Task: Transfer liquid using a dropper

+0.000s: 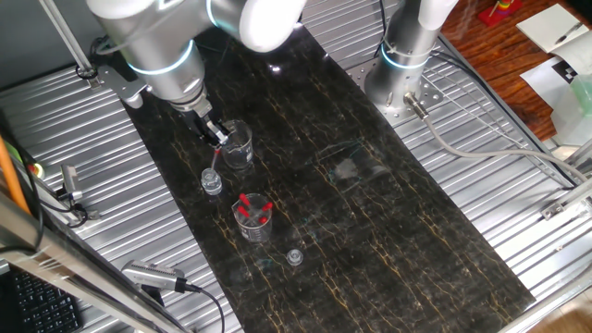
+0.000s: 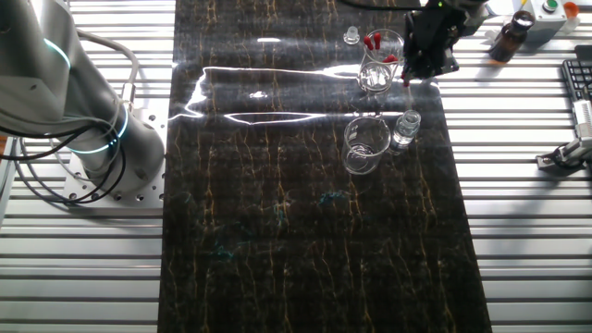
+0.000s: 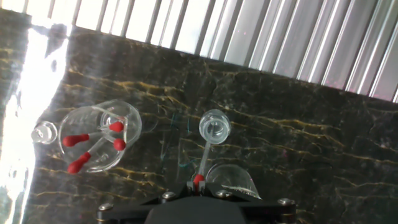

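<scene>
A robot gripper [image 1: 216,136] with jaws closed on a red-bulbed dropper [image 3: 203,163] holds its tip over a small glass vial [image 3: 214,127]. Beside the vial stand an empty beaker [image 2: 365,144] and a beaker of spare droppers [image 3: 99,137].

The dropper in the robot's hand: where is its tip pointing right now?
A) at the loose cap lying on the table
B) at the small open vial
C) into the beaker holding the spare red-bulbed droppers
B: in the hand view the dropper held by the gripper runs straight to the mouth of the small vial.
</scene>
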`<control>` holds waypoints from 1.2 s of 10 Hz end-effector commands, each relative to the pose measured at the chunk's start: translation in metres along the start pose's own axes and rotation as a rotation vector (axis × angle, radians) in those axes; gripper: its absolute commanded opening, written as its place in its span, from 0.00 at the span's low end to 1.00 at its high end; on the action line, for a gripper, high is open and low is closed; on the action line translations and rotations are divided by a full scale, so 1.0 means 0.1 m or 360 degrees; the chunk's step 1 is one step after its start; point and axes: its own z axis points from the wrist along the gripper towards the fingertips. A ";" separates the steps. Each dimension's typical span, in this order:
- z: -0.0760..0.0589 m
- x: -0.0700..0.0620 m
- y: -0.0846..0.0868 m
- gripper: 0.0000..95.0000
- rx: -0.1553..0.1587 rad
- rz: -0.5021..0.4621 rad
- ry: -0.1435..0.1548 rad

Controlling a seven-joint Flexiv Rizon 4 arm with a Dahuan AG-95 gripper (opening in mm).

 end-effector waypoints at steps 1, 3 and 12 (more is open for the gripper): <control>0.06 -0.04 -0.01 0.00 -0.0001 -0.0006 -0.0001; 0.14 -0.07 -0.02 0.00 0.0002 -0.0006 -0.0009; 0.42 -0.14 -0.04 0.00 0.0009 -0.0030 -0.0022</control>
